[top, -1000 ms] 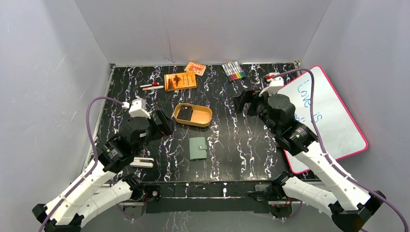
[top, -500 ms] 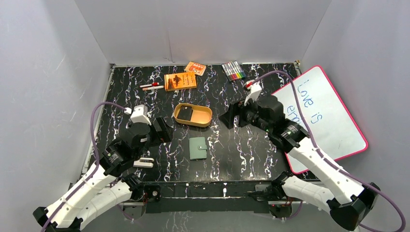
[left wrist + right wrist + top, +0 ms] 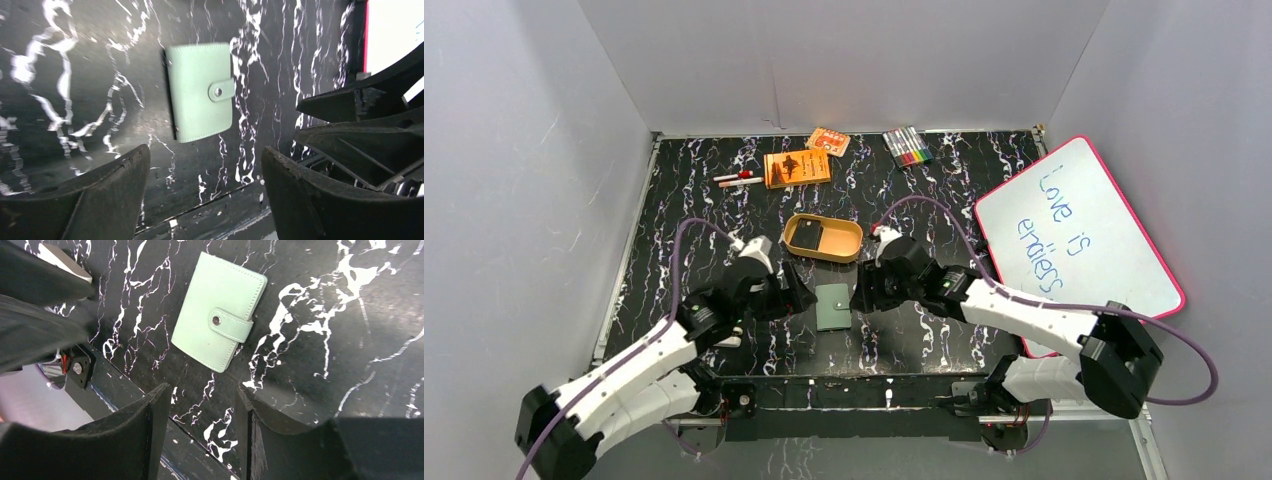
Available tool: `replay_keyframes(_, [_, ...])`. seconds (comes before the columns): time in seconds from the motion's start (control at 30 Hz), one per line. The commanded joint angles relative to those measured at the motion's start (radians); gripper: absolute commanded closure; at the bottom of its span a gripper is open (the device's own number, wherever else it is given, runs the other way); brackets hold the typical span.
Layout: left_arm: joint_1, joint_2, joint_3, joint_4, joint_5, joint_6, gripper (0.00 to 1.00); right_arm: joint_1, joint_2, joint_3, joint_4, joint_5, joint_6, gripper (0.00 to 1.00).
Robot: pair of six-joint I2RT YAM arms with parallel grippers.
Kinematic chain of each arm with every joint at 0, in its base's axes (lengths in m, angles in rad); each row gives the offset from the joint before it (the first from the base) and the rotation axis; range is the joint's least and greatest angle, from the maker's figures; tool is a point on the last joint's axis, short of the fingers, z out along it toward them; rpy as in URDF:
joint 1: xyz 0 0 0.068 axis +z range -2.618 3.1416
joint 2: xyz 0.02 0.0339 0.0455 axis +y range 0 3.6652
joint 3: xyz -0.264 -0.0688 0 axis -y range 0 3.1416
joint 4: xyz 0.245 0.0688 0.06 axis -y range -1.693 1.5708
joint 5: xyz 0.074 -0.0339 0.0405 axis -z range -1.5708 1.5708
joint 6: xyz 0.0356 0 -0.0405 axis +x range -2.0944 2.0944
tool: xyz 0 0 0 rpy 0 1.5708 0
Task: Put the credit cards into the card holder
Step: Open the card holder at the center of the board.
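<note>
The card holder [image 3: 832, 306] is a pale green wallet, closed with a snap strap, lying flat near the table's front edge. It also shows in the left wrist view [image 3: 200, 92] and the right wrist view [image 3: 218, 317]. A black credit card [image 3: 807, 236] lies in the tan oval tray [image 3: 849, 243] behind it. My left gripper [image 3: 798, 297] [image 3: 205, 151] is open and empty just left of the holder. My right gripper [image 3: 862, 296] [image 3: 202, 389] is open and empty just right of it. Neither touches it.
An orange booklet [image 3: 797, 167], a small orange packet [image 3: 828, 141], a row of markers [image 3: 907, 146] and two pens [image 3: 738, 179] lie at the back. A pink-framed whiteboard [image 3: 1079, 235] leans at the right. The table's front edge [image 3: 220, 205] is close below the holder.
Both arms have swung forward and inward. The left gripper came from the left and the right gripper from the back right, and both now flank the green card holder.
</note>
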Motion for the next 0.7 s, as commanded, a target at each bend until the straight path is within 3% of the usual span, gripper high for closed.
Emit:
replay_keyframes(0.0, [-0.014,0.14,-0.048,0.233,0.207,-0.061,0.25,0.044,0.06,0.039,0.099,0.047,0.043,0.45])
replay_keyframes(0.2, [-0.015,0.237,-0.127,0.385,0.208,-0.09,0.43,0.069,0.149,0.043,0.139,0.093,0.08,0.49])
replay_keyframes(0.4, [-0.015,0.347,-0.201,0.551,0.217,-0.147,0.69,0.095,0.224,0.084,0.153,0.133,0.089,0.53])
replay_keyframes(0.67, [-0.014,0.401,-0.198,0.566,0.176,-0.134,0.78,0.099,0.324,0.143,0.126,0.173,0.088,0.57])
